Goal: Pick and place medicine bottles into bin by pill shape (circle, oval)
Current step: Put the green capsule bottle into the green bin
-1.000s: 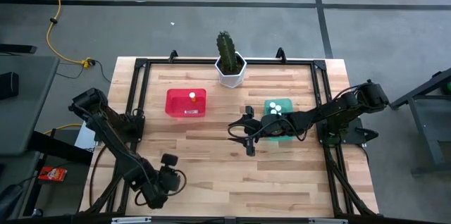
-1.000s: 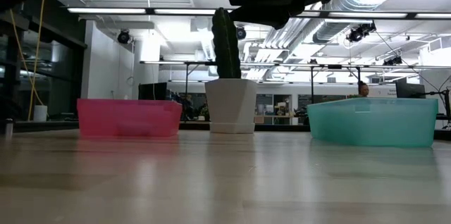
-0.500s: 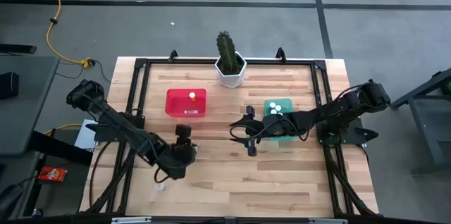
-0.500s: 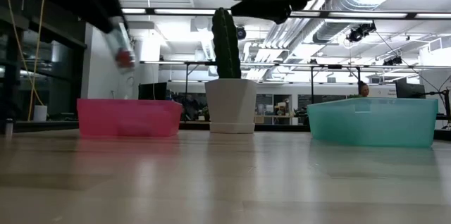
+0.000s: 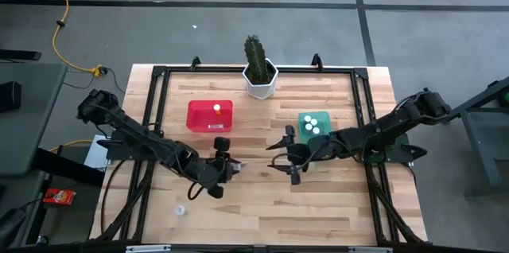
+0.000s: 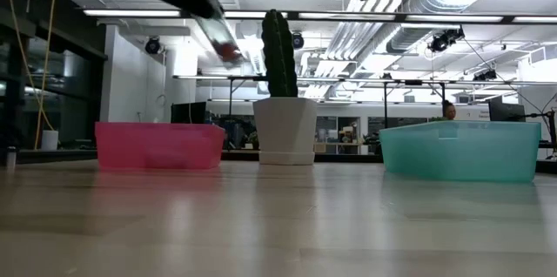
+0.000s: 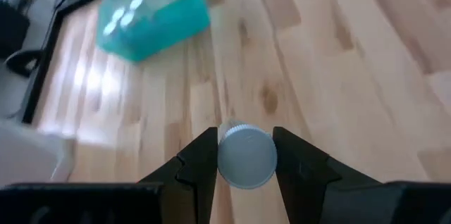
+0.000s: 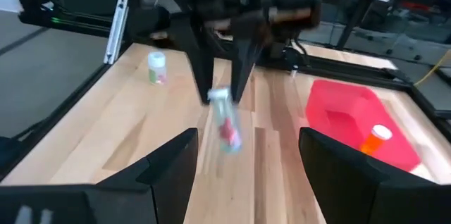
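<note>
My left gripper is at the table's middle, shut on a small clear bottle with a white cap and red contents, well above the table. My right gripper is open and empty just to its right, facing it, beside the teal bin. That bin holds four white-capped bottles. The red bin holds an orange bottle. Another bottle stands on the table near the front edge. My left gripper pinches the bottle at its white cap end between its two fingers. The fingers slant down toward the table's right. The bottle's body hangs tilted below the fingertips, lifted clear of the table.
A white hexagonal pot with a cactus stands at the far edge, between the bins. A black frame runs round the table. Bare wood lies between the two bins and along the near edge.
My left gripper has gone from the near left part of the table up and toward the right, to the middle, carrying the bottle clear of the table. My right gripper has shifted a little toward the near edge and the right.
</note>
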